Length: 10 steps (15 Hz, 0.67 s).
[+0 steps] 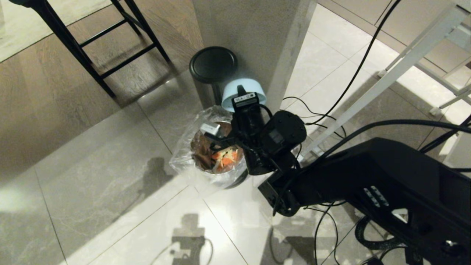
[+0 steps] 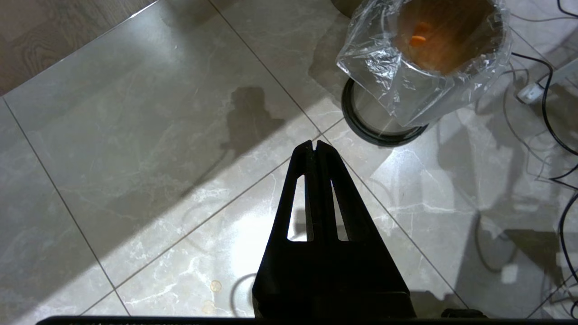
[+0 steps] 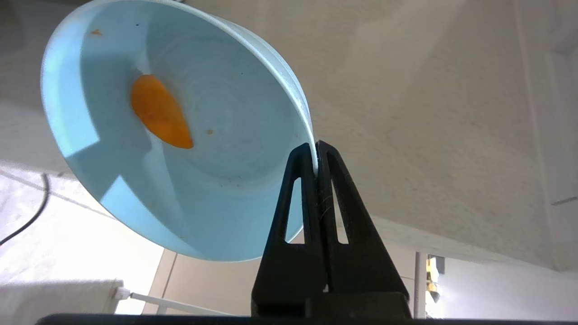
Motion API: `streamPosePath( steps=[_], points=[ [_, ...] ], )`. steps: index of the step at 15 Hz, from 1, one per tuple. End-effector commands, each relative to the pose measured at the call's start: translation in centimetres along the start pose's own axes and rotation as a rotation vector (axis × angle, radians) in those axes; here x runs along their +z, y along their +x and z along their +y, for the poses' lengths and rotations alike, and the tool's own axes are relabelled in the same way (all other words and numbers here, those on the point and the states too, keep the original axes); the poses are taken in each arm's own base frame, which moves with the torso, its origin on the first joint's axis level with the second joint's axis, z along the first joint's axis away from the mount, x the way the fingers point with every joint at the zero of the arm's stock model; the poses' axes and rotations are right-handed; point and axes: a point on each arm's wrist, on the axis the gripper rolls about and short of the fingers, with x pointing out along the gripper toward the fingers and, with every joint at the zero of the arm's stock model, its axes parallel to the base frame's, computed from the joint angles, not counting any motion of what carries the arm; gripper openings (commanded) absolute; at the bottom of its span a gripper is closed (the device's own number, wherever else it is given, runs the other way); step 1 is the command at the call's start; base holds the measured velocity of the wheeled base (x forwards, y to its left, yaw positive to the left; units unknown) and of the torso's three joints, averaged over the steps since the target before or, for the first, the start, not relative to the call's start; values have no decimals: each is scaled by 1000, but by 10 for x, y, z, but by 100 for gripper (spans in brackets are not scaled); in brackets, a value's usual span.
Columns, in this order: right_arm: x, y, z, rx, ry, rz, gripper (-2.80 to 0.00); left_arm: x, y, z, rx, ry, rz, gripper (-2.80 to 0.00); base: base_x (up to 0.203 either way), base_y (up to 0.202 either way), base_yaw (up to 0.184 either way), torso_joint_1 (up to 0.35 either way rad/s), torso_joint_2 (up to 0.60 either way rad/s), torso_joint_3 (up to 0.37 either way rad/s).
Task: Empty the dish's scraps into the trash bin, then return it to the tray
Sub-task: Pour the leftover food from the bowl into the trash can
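While my right pincer is pinching the rim of the dish, its two fingers are pressing together on the thin blue wall with one inside and one outside. I am holding the dish tipped up on edge, so its hollow is facing back toward my wrist. One orange carrot slice is clinging to the inner wall of the dish, with a couple of tiny orange specks near it.

Seen from my head, the dish is hanging just beyond the far edge of the trash bin, above the floor, with my right arm reaching across over the bin's right side. More scraps are lying inside the bin, orange pieces against its brownish inside, and the crinkled clear bag is spilling over the rim on the left. Just beyond the dish, a second bin with a black domed lid is standing against the wall, and a black chair frame is standing at far left.

My left pincer is hanging idle over the tiled floor, its fingers pressed together on nothing, with the trash bin a little way beyond it. The tray is not showing in any view.
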Motion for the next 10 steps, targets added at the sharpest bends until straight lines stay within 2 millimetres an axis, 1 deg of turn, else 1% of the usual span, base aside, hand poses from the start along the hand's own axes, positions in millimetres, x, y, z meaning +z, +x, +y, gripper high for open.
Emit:
streamPosePath(
  steps=[1,8,10],
  points=[
    [-3,4,-7,-24,3,20,-280,0,0,0,0,0,-1,-280,0,0,0,0,0,0],
    [-5,7,-15,-48,24,33,-280,0,0,0,0,0,-1,-280,0,0,0,0,0,0],
    [-6,12,-21,-86,21,29,-280,0,0,0,0,0,1,-280,0,0,0,0,0,0]
  ],
)
